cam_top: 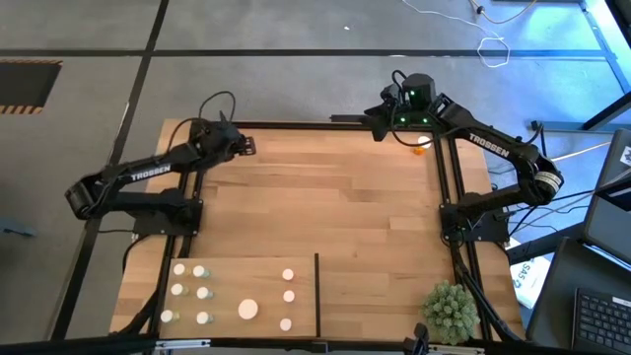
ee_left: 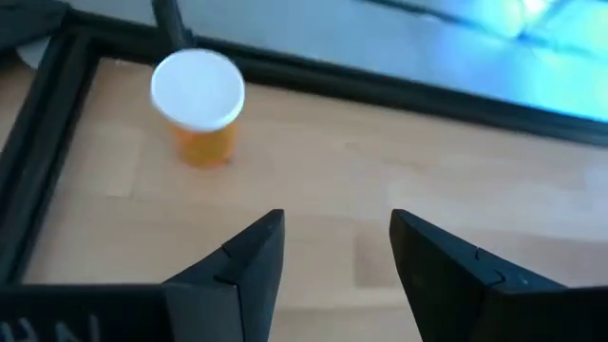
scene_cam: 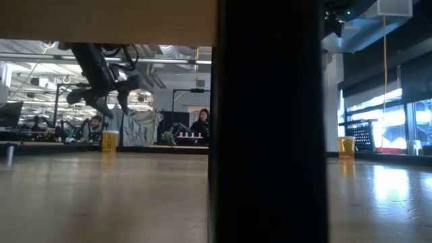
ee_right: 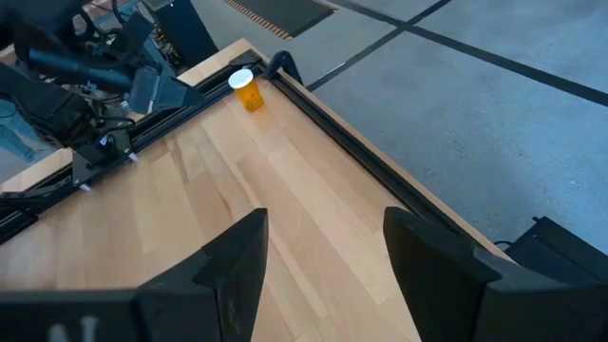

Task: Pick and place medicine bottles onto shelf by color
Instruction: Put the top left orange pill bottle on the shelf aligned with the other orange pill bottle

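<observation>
Orange plastic medicine bottle (ee_left: 198,106), white-capped, stands upright near the desk corner; left tool (ee_left: 332,261), jaws parted and empty, faces it. Light, rigid, likely slick: grip its body below the cap.

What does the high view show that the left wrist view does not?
Only the high view: the shelf carrying white-capped bottles, the plant ball and the right arm. Both: an orange bottle standing upright in the frame's corner, the left gripper open and empty, the planked tabletop and the black frame.
</observation>
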